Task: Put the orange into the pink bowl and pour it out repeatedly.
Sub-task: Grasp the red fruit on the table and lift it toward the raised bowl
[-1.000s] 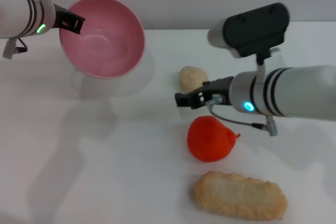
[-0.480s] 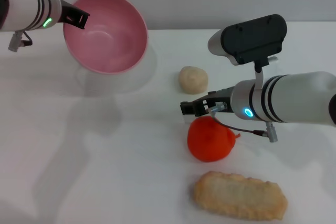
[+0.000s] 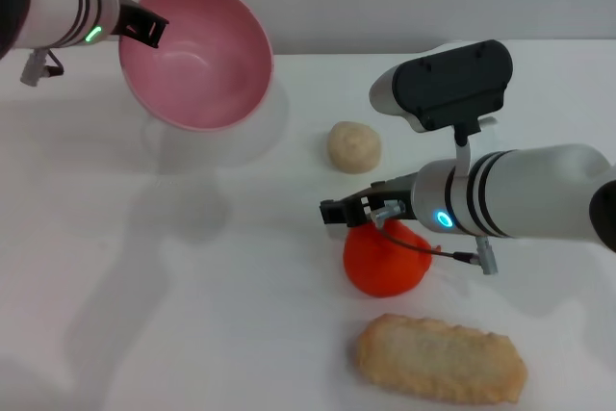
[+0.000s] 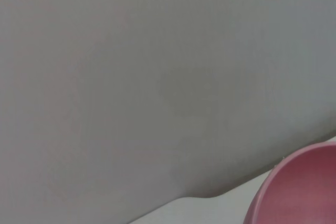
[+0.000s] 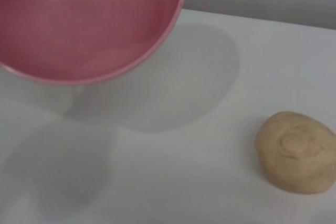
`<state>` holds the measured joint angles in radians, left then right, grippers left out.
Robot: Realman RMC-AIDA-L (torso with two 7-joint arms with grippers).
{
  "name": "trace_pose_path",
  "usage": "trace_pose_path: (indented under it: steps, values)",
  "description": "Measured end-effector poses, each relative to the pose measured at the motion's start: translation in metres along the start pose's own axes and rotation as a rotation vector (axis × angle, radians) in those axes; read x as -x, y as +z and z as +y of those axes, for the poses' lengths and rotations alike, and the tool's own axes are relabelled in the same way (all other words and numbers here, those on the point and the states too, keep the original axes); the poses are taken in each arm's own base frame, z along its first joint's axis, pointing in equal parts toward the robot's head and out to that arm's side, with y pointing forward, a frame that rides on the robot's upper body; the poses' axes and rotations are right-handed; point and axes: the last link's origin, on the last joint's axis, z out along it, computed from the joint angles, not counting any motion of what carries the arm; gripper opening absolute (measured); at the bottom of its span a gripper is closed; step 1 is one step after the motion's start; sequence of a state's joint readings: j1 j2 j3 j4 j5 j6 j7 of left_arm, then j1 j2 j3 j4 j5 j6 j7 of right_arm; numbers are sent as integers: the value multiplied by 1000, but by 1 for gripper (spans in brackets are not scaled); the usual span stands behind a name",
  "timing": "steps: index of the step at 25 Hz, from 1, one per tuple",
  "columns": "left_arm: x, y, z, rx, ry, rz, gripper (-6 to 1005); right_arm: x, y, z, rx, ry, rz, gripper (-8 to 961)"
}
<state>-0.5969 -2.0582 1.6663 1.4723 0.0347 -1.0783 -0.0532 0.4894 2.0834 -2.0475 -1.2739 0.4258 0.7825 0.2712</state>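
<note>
The pink bowl (image 3: 202, 60) hangs above the table at the far left, tilted so its empty inside faces me. My left gripper (image 3: 142, 28) is shut on its rim. The same bowl shows in the left wrist view (image 4: 307, 187) and the right wrist view (image 5: 89, 19). The orange (image 3: 383, 265) lies on the white table right of centre, stem nub pointing right. My right gripper (image 3: 337, 211) sits just over the orange's top left edge and hides part of it.
A small beige lumpy ball (image 3: 353, 146) (image 5: 296, 153) lies behind the orange. A long bread-like piece (image 3: 440, 360) lies in front of the orange near the table's front edge. The bowl's shadow falls on the table (image 3: 192, 267) under it.
My right gripper dropped from beside the beige ball to the top of the orange. The left arm shifted the bowl slightly up and to the right. The orange stayed put.
</note>
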Motion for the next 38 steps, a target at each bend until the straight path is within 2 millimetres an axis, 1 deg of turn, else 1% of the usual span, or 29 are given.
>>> trace_pose_path:
  steps: [6, 10, 13, 20, 32, 38]
  values:
    - [0, 2, -1, -14, 6, -9, 42, -3, -1, 6, 10, 19, 14, 763]
    - [0, 2, -1, -15, 6, -12, 42, -2, -5, 16, 27, 15, 21, 762]
    - [1, 3, -1, -16, 6, -14, 42, -4, -6, 19, 32, 23, 27, 762]
    - [2, 4, -4, -20, 3, -19, 42, -13, -6, 16, 10, 65, 74, 761]
    - [2, 6, -6, -26, 6, -22, 42, -15, -6, 10, -18, 102, 84, 757]
    - [1, 5, -9, -39, 8, -22, 42, -15, -9, 12, -16, 73, 83, 579]
